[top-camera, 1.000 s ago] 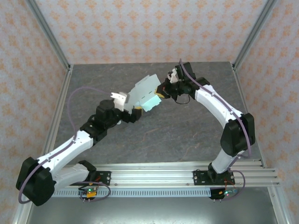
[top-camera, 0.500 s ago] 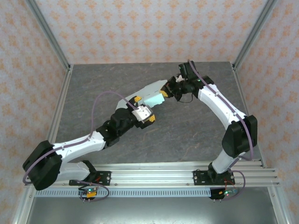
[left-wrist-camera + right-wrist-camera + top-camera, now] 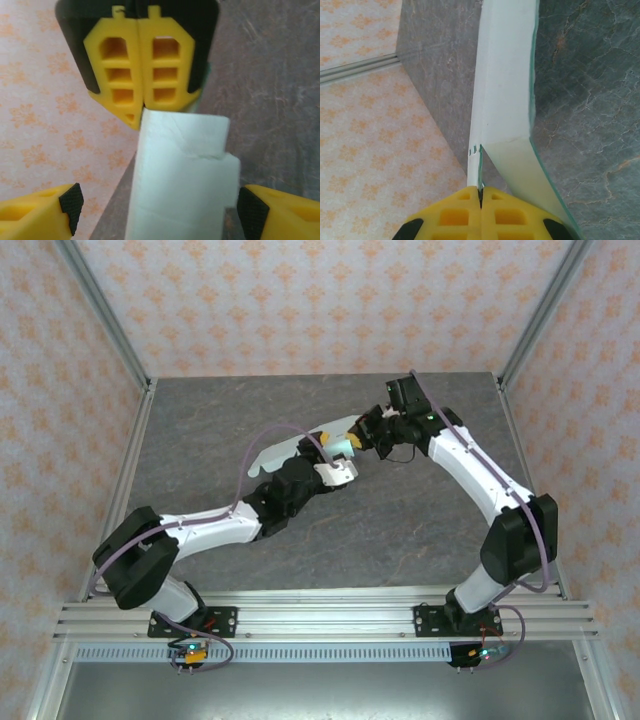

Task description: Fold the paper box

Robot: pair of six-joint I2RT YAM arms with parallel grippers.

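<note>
Above the desk [image 3: 200, 420] middle | right fingers [image 3: 480, 196] clamped on paper box [image 3: 285, 450] edge | left fingers [image 3: 347, 450] wide open, pushed in closer than before

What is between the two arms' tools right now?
The paper box: in the left wrist view it runs from the right tool, shut on its edge, into the open left tool.
</note>
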